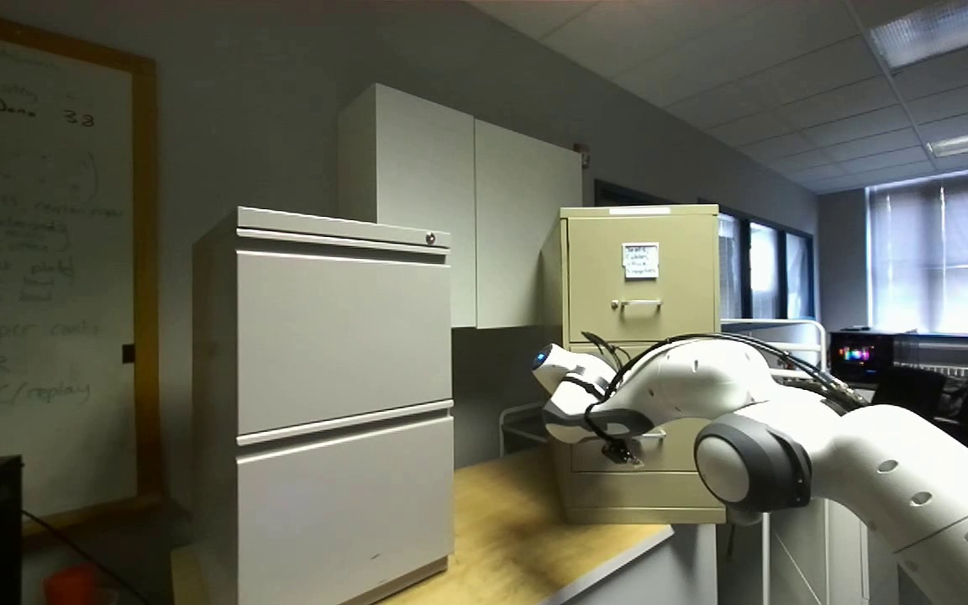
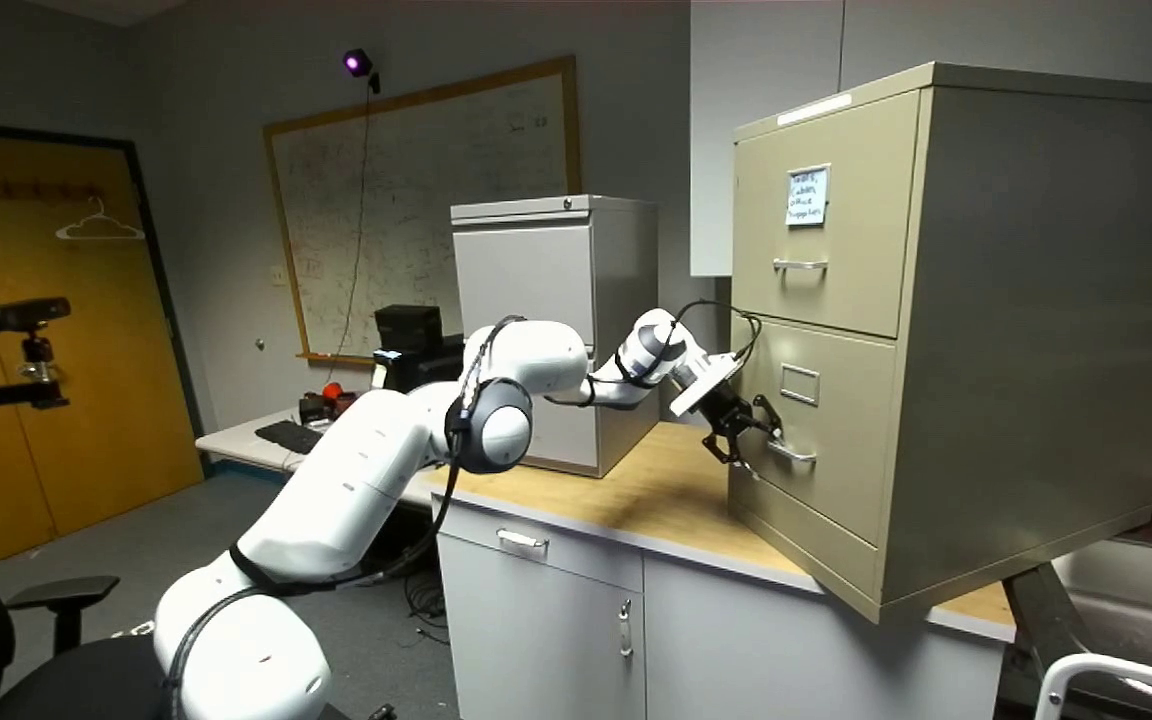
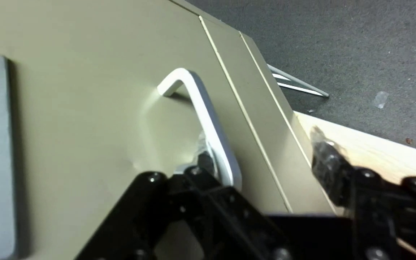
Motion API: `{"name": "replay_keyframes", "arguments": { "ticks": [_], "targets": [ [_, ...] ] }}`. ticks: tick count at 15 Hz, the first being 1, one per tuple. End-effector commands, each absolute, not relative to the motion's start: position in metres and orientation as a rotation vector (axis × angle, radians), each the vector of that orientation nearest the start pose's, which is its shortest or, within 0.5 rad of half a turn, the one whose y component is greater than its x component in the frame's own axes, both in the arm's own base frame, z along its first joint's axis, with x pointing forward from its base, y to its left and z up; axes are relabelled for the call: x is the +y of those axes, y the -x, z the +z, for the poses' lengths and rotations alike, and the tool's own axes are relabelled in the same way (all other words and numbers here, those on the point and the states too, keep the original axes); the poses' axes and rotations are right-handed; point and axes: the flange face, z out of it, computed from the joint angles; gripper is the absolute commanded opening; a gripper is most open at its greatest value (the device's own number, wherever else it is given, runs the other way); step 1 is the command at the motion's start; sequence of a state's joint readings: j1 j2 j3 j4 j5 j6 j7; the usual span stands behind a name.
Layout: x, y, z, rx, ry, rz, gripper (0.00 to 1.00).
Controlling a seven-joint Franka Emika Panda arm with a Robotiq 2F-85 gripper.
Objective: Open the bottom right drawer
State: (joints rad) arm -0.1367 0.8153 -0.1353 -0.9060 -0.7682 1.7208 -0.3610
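The bottom right drawer is the lower front of the beige-yellow filing cabinet and looks flush with it. Its front fills the left of the wrist view; in an exterior view the arm partly covers it. Its silver handle runs slantwise in the wrist view and also shows in an exterior view. My gripper is open at the handle, tilted downward, in an exterior view. One finger is behind the handle, between bar and drawer front. The other finger stands apart, below the handle.
The upper drawer has its own handle and label. A pale-grey cabinet stands on the same wooden counter. Wall cupboards hang behind. The cabinet's base overhangs the counter edge. A white metal rail stands low beside the counter.
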Motion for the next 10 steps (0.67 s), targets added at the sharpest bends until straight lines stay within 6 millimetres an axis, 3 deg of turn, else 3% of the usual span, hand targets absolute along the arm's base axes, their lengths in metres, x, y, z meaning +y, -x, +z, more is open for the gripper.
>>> {"name": "replay_keyframes", "arguments": {
  "ticks": [1, 6, 10],
  "targets": [
    [-0.236, -0.742, 0.421, 0.375, -2.338, -0.405, 0.42],
    [-0.24, -0.746, 0.416, 0.356, -2.271, -0.466, 0.05],
    [-0.242, -0.748, 0.383, 0.188, -2.098, -0.521, 0.02]
  ]
}}
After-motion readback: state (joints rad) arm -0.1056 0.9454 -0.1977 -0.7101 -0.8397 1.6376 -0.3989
